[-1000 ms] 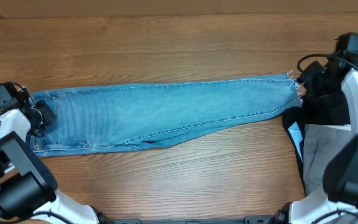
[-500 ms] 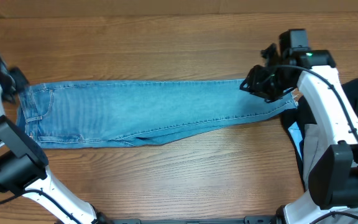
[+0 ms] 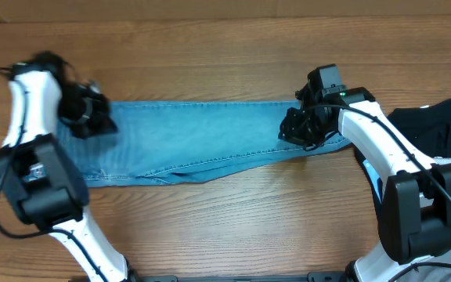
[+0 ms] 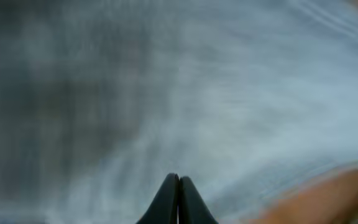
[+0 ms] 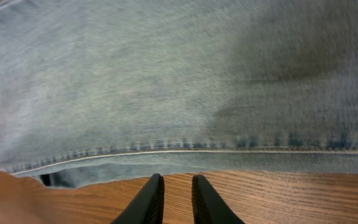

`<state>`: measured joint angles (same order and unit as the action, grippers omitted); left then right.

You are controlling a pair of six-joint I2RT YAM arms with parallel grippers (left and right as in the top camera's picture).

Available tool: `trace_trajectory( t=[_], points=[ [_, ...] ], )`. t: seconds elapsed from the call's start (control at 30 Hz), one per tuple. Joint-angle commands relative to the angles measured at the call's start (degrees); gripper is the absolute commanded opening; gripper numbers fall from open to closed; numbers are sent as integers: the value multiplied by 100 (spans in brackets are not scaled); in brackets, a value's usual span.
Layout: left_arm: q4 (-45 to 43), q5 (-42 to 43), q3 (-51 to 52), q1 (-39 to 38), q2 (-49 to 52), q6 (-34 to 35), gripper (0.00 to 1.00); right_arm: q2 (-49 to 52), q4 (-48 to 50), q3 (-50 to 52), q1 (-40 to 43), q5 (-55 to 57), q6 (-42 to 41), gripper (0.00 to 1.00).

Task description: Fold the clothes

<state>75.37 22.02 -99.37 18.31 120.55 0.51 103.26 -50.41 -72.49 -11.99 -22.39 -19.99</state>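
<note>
The light-blue jeans [image 3: 194, 141] lie flat, stretched left to right across the wooden table. My left gripper [image 3: 92, 121] hovers over their left end, and the arm hides that end. In the left wrist view its fingertips [image 4: 179, 180] are pressed together over blurred denim [image 4: 216, 93], with nothing visible between them. My right gripper [image 3: 292, 133] is over the right part of the legs. In the right wrist view the gripper [image 5: 178, 180] has a narrow gap showing only bare wood, just off the seamed edge of the denim [image 5: 166, 81].
A black garment [image 3: 429, 129] lies at the right edge of the table, partly under my right arm. Bare wooden table [image 3: 210, 55] runs behind and in front of the jeans.
Both arms have swung inward from the table's ends to above the jeans. The right jaws have narrowed. The left jaws stay together.
</note>
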Motion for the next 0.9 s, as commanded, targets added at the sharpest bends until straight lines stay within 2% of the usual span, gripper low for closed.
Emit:
trace_trajectory(
  t=[0.0, 0.1, 0.17, 0.23, 0.33, 0.47, 0.57, 0.67, 0.8, 0.83, 0.87],
  points=[
    [-837, -1346, 1198, -382, 33, 866, 4, -13, -79, 17, -7, -479, -66, 19],
    [-1685, -2105, 1985, -332, 33, 1204, 4, -13, -356, 17, -269, -1027, 72, 20],
    [-1945, -2253, 2205, -203, 33, 1215, 4, -13, -435, 17, -667, -1102, 74, 21],
    [-1939, -1904, 2208, -85, 31, 990, 4, -13, -332, 17, -1200, -1121, 74, 25],
    [-1864, -1318, 2186, -48, 31, 664, 5, -13, 208, 17, -2162, -1038, -13, 37],
    [-1790, -756, 2177, -72, 28, 555, 4, 22, 962, 17, -2962, -332, -667, 39],
    [-1593, -544, 2041, -70, 28, 522, 4, 98, 1338, 17, -3333, -125, -693, 42],
    [-1038, -549, 1749, -70, 28, 262, 4, 105, 1134, 15, -3259, 1008, -1014, 41],
    [-278, -538, 1145, -52, -15, -334, 4, 55, 776, -83, -2315, 1075, -1005, 41],
    [-149, -514, 1014, -55, -46, -450, 4, 46, 654, -133, -1989, 1036, -979, 42],
    [39, -146, 769, -55, -173, -807, 4, 46, 525, -205, -1368, 763, -667, 46]
  ],
)
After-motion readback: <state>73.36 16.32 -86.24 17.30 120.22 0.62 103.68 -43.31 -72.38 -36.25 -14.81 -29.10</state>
